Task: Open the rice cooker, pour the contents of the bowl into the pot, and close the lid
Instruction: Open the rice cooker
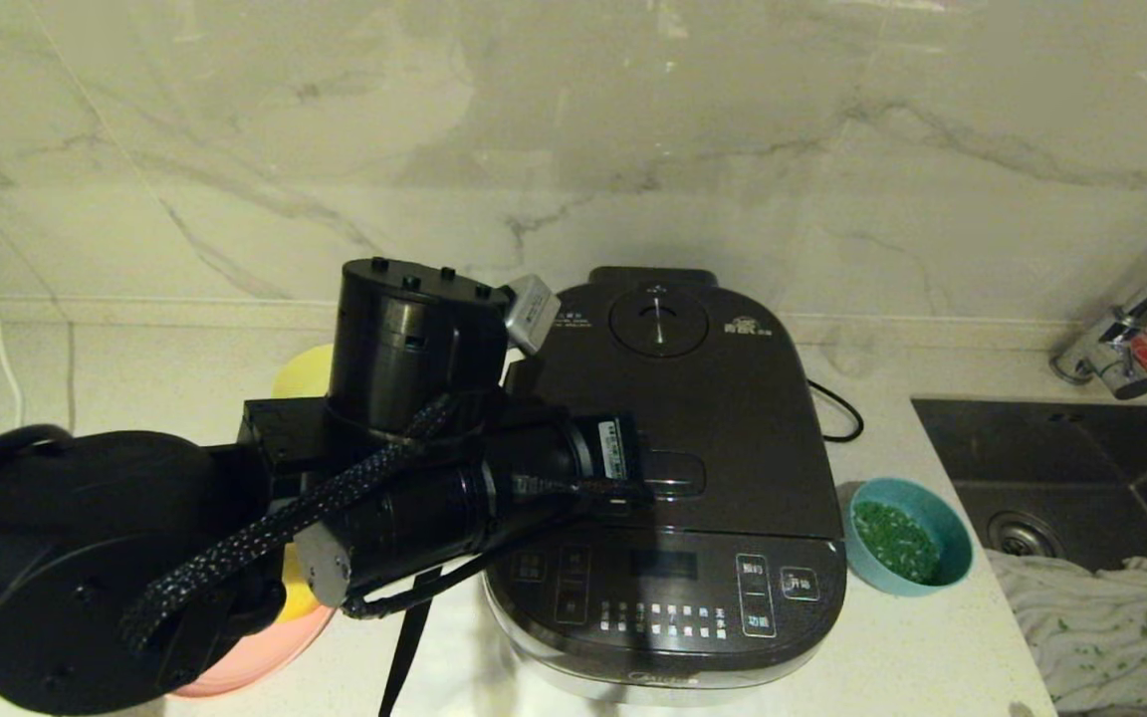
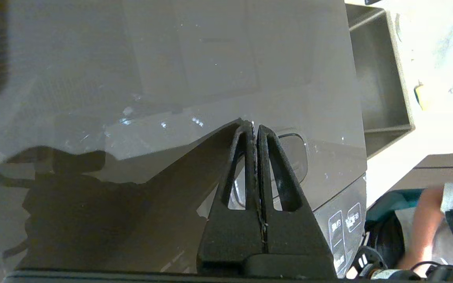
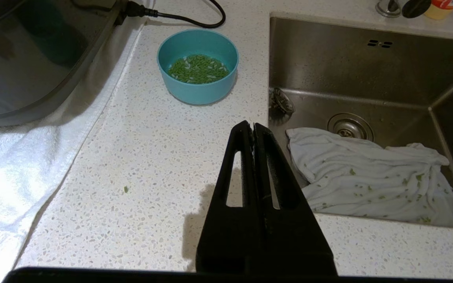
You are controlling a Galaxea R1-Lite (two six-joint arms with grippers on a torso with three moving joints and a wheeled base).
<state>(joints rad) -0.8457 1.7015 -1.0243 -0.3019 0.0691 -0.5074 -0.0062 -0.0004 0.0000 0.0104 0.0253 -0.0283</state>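
Head view: rice cooker (image 1: 673,478) lid (image 1: 678,398) down; left tool hidden behind my arm, over the release button (image 1: 673,474). Bowl (image 1: 907,535) with green contents (image 1: 895,540) sits to the right of the cooker. Left wrist: left tool (image 2: 255,126) clenched, empty, tips just at the button; glossy lid looks slippery, so press squarely. Right wrist: right tool (image 3: 253,125) clenched, empty, over the surface (image 3: 140,165), bowl ahead, light plastic; I'd pinch its rim.

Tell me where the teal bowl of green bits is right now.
In the head view the bowl sits on the counter to the right of the rice cooker, between it and the sink; its green contents are inside.
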